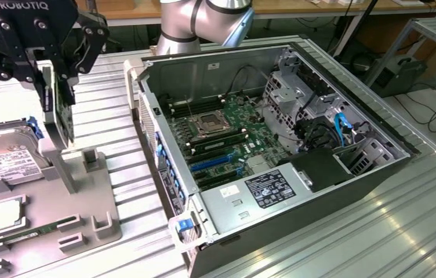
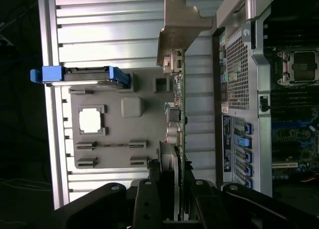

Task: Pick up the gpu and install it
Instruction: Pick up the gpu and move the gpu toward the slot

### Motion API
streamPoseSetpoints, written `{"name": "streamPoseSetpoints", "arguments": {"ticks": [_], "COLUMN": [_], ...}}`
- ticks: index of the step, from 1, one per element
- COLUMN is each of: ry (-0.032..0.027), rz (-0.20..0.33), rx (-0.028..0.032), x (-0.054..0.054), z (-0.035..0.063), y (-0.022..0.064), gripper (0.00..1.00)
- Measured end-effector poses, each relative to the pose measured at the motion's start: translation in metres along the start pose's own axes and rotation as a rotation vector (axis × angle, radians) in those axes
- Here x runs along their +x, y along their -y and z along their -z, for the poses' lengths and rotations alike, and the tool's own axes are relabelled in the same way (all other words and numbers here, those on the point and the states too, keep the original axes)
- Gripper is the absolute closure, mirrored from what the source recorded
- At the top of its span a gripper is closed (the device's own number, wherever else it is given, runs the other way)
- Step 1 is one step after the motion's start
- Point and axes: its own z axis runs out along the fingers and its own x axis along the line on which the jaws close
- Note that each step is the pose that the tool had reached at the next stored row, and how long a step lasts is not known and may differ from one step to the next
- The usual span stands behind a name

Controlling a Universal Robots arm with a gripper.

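Robotics lab, open computer case (image 1: 202, 75), metal table (image 1: 373, 231)

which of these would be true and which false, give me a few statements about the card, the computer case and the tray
1. The gripper is shut on the graphics card. True.
2. The graphics card is seated in the motherboard. False: it hangs from the gripper above the grey tray, outside the computer case.
3. The computer case lies open with the motherboard exposed. True.
4. The hard drive with the white label sits inside the computer case. False: it rests on the grey tray, at the exterior view's left.
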Motion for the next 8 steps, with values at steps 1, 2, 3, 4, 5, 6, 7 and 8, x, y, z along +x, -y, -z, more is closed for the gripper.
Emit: {"name": "streamPoseSetpoints", "arguments": {"ticks": [1, 2, 3, 4, 5, 6, 7, 8], "ry": [-0.0001, 0.0000, -0.0001, -0.0001, 0.0000, 0.0000, 0.0000, -0.0001], "rz": [0.000, 0.000, 0.000, 0.000, 0.000, 0.000, 0.000, 0.000], "rx": [0.0001, 0.0000, 0.0001, 0.0007, 0.0008, 0.0009, 0.0010, 0.0011], "x": [-0.0001, 0.0000, 0.0000, -0.0001, -0.0001, -0.0001, -0.0001, -0.0001], "z": [0.0027, 0.0051, 0.0073, 0.0079, 0.0079, 0.0079, 0.0079, 0.0080], "y": [-0.0001, -0.0001, -0.0001, -0.0001, -0.0001, -0.0002, -0.0002, -0.0002], "gripper": [0.73, 0.73, 0.73, 0.73, 0.73, 0.73, 0.73, 0.73]}}
